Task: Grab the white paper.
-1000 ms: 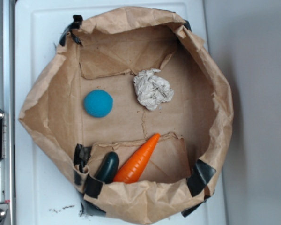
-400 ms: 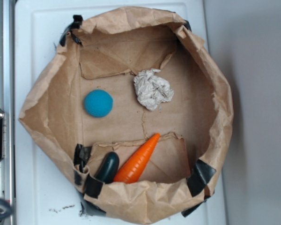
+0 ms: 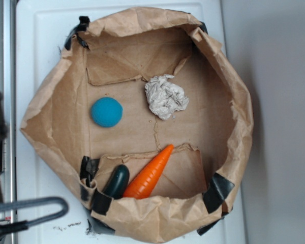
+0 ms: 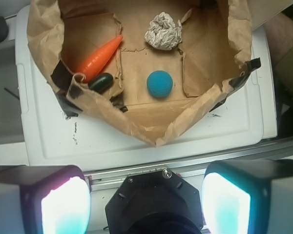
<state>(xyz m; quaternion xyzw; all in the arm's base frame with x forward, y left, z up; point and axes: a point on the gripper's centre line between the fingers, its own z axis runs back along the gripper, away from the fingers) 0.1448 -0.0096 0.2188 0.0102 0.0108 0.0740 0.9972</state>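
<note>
The white paper (image 3: pixel 165 96) (image 4: pixel 163 31) is a lumpy crumpled wad with grey creases, lying loose on the floor of the brown paper bag (image 3: pixel 234 91) (image 4: pixel 44 34), whose rolled-down rim is patched with black tape (image 3: pixel 217 190). Beside the wad in the bag sits a smooth teal ball (image 3: pixel 106 112) (image 4: pixel 159 84); farther off, by the bag's wall, a glossy orange carrot (image 3: pixel 150 173) (image 4: pixel 98 57) touches a dark green vegetable (image 3: pixel 116 181) (image 4: pixel 100 82). The bag stands on a white tray (image 3: pixel 35 203) (image 4: pixel 136 146). The gripper (image 4: pixel 145 204) hangs outside the bag, pads (image 4: pixel 66 204) spread wide, holding nothing. No writing is legible.
</note>
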